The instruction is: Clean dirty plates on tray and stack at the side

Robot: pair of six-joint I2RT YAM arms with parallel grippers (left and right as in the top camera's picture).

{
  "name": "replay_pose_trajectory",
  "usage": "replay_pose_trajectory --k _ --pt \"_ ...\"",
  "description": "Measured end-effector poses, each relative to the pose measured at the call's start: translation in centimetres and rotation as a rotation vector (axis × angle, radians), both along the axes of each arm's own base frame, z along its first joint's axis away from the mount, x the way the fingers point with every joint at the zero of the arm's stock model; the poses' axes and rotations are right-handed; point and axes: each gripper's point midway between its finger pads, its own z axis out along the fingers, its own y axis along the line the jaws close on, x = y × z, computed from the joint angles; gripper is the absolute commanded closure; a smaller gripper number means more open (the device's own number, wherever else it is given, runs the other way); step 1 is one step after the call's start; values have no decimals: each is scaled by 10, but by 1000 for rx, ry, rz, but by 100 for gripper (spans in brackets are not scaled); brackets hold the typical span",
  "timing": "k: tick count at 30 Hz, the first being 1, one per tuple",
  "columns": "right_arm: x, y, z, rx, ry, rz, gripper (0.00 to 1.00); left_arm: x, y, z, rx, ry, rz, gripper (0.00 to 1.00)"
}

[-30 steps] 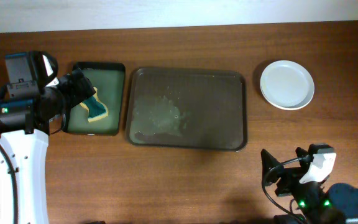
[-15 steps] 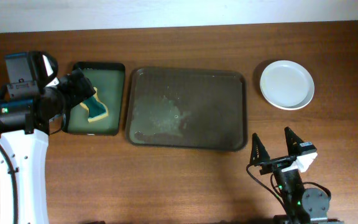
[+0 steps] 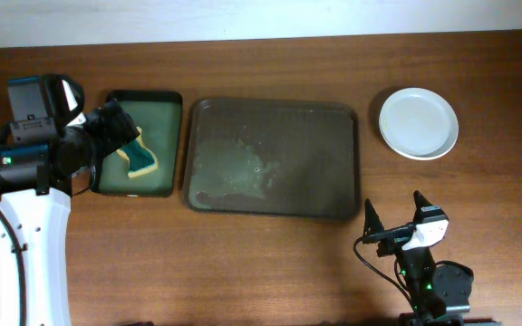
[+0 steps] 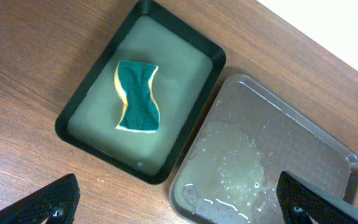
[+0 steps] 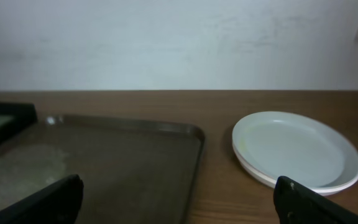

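Right wrist view: my right gripper [image 5: 179,183] is wide open and holds nothing. Its two fingers sit at the bottom corners. Just ahead is the tray [image 5: 135,168], and its rim runs across to a round corner on the right. Past that rim is a strip of bare table [image 5: 216,193]. Then come the plates [image 5: 297,152], stacked on the wood, apart from the tray. I can see two rims in the stack. Behind them the wood is bare up to the wall [image 5: 166,43].

My left gripper [image 4: 178,182] is wide open too, and empty. It hangs over the basin [image 4: 107,160], where the sponge [image 4: 137,96] lies in green water. The basin's right rim is just beside the tray's left rim. A wet, bubbly patch [image 4: 238,165] sits on the tray near that side.

From overhead, the front of the table between my two arms is open wood.

A second ago my right gripper was further right, near the front corner. Now it is more to the left, in front of the tray's right corner, pointing to the back. My left arm, the tray, the plates and the sponge have not moved.
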Motion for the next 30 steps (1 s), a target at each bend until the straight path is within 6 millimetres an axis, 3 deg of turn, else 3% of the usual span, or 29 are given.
replay_pose_trajectory --k 6,28,30 --pt "-1 8 -1 -65 -8 28 2 0 0 0 0 0 0 1" --pt "-1 6 -1 -82 -10 21 2 0 0 0 0 0 0 1" --pt "-1 6 -1 -81 -10 21 2 -7 1 -5 5 34 6 1"
